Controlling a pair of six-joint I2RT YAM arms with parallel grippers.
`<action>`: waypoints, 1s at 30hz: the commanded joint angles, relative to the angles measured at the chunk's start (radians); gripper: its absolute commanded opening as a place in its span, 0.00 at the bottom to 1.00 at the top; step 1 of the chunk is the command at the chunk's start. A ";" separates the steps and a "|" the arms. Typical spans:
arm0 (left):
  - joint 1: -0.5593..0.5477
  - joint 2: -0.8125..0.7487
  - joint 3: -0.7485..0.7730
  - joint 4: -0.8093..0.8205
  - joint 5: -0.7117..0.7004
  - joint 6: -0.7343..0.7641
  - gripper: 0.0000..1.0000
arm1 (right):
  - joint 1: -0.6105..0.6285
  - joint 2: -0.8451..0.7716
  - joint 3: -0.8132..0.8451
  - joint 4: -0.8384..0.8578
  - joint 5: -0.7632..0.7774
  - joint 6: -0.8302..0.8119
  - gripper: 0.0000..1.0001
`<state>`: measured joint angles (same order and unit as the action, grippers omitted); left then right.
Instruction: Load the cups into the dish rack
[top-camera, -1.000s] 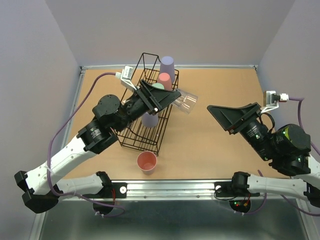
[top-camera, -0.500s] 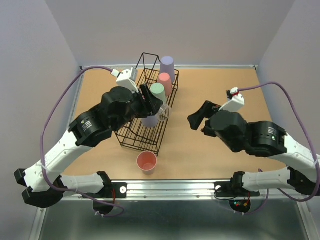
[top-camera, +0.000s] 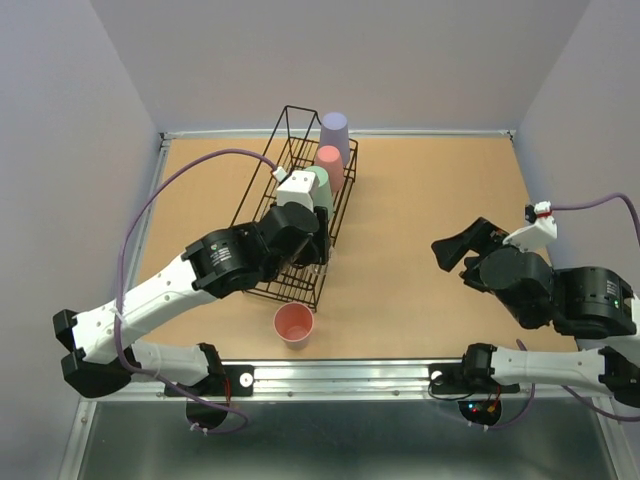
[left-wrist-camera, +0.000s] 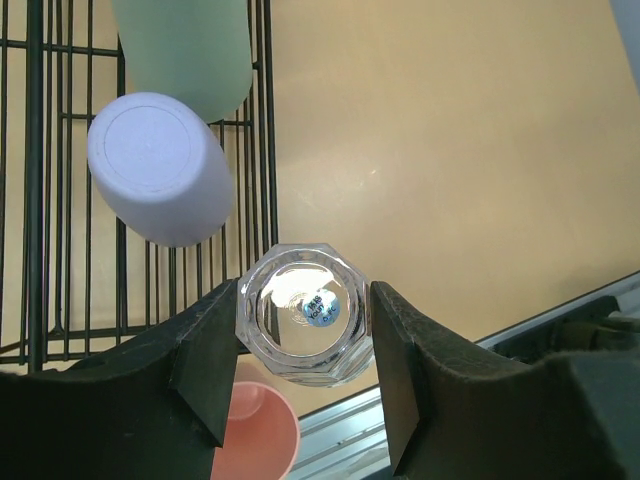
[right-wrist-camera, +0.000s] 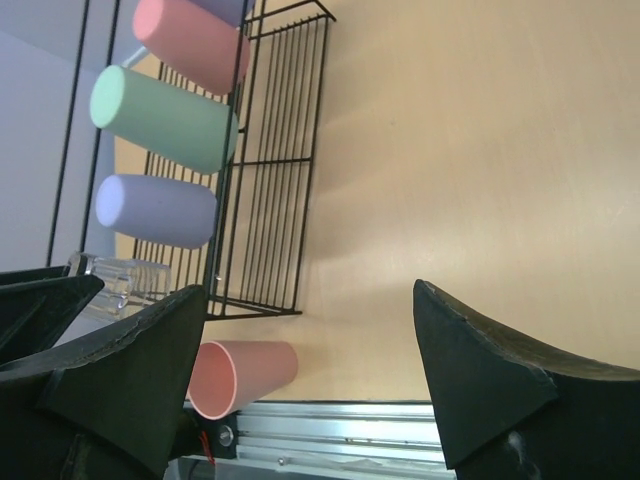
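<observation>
Seeing my left gripper (left-wrist-camera: 305, 318), clamping clear cup (left-wrist-camera: 303, 350), lowered to rack (left-wrist-camera: 40, 200), right gripper (right-wrist-camera: 308, 292) withdrawn, spread empty, tan worktop (top-camera: 430, 190), grey walls (top-camera: 350, 60).

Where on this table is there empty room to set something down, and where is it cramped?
The widest bare patch of table lies between the dish rack and the open right hand, reaching the far right corner. A narrower strip runs left of the rack. Crowded: the rack's near end, where the left hand holds the clear cup near the salmon cup.
</observation>
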<state>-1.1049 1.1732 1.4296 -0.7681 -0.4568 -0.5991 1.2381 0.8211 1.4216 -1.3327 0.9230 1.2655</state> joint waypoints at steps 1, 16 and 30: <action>-0.023 0.009 0.014 -0.008 -0.106 0.016 0.00 | 0.000 -0.054 -0.053 -0.054 0.033 0.057 0.89; -0.024 -0.030 -0.159 0.058 -0.221 -0.040 0.00 | -0.002 -0.077 -0.069 -0.056 -0.033 0.046 0.89; -0.023 -0.055 -0.227 0.078 -0.315 -0.076 0.00 | 0.000 -0.066 -0.085 -0.056 -0.093 0.049 0.88</action>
<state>-1.1255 1.1397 1.2182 -0.7227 -0.6949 -0.6659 1.2381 0.7460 1.3499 -1.3544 0.8322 1.2980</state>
